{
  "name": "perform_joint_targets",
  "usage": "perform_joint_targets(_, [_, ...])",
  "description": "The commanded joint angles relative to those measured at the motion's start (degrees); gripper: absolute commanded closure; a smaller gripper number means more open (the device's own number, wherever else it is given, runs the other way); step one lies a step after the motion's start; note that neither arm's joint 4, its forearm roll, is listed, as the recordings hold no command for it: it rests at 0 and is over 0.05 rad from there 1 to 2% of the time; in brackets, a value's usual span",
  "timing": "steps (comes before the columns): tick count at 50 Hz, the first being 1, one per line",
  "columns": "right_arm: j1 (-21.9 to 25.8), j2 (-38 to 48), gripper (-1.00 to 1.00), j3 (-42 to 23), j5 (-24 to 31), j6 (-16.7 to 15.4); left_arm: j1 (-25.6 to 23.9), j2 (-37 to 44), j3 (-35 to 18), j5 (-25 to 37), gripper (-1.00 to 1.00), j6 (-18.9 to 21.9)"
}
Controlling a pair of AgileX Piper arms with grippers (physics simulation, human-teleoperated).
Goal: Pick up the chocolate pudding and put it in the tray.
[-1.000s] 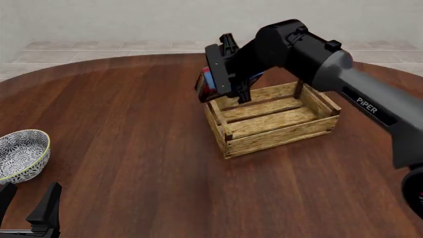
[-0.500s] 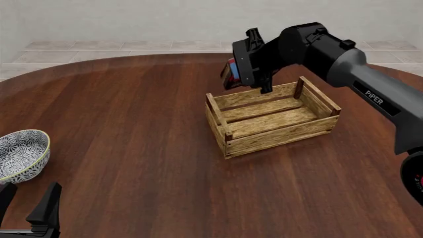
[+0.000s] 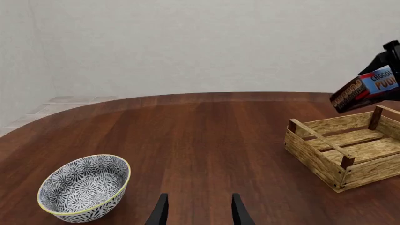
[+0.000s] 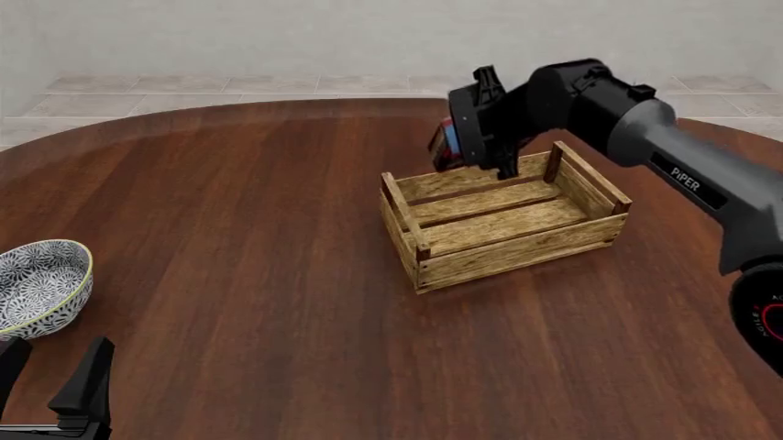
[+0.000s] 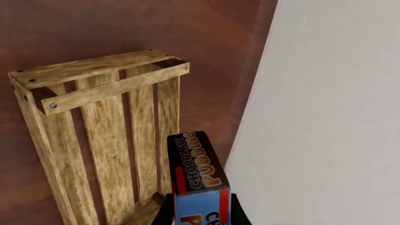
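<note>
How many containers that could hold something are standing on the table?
2: a light wooden slatted crate right of the table's centre, and a blue-and-white patterned bowl near the left edge. The right arm may hide a little of the table behind the crate.

1. The tray (image 4: 508,227) stands on the table (image 4: 245,229), right of centre.
2. The chocolate pudding (image 4: 448,139) is in the air above the tray's far left corner.
3. The bowl (image 4: 39,286) sits far left, well apart from the tray.
</note>
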Motion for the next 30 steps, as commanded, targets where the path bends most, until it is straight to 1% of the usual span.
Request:
perform_joint_targets(1, [-0.84,0.54,1.0,0.91,-0.47,1.52,-0.01,0.01,0.0,0.0,-1.0,0.0])
perform_joint_targets(7, [-1.08,1.3,1.0,1.42,-1.41,1.41,0.0,0.0,0.0,0.0,-1.0,-0.01])
perform_joint_targets(30, [-0.7,3.78,1.0,1.67,-0.84,1.9,-0.01,0.01,0.0,0.0,-1.0,0.0])
